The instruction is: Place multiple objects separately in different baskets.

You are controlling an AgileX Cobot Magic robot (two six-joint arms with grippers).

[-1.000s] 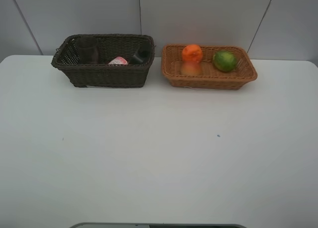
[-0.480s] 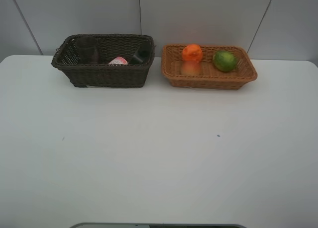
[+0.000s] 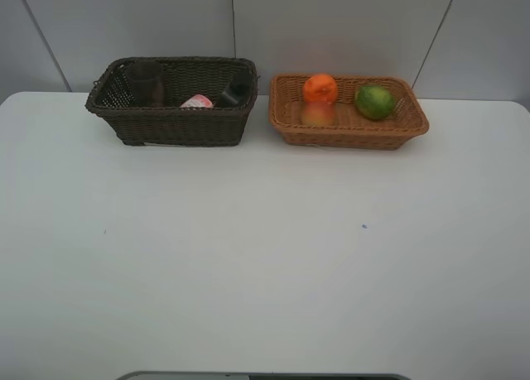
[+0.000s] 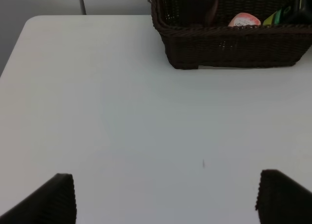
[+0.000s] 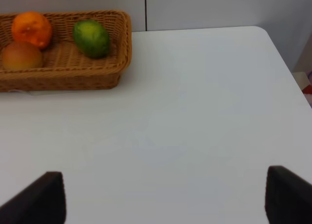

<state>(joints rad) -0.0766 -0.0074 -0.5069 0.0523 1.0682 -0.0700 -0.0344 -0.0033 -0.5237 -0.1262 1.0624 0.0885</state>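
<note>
Two baskets stand side by side at the back of the table (image 3: 265, 256), the deeper basket (image 3: 178, 123) on the left and the shallower basket (image 3: 348, 132) on the right. In the deeper one, a cup (image 3: 146, 82) stands at the left, a small bottle (image 3: 197, 102) lies mid-basket, and another bottle (image 3: 232, 93) leans to its right. In the shallower basket, an orange (image 3: 320, 88) sits behind a round fruit (image 3: 318, 113), touching it, with a lime (image 3: 375, 101) to their right.

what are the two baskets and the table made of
Dark brown basket: woven wicker or plastic rattan, matt; the interlaced strands show, with gaps in the weave near the rim. Which of the two cannot be told.
Light tan basket: the same kind of weave, finer, with a slight sheen.
Table: smooth white top, likely laminate or plastic, with an even, faintly glossy surface and no grain.
</note>
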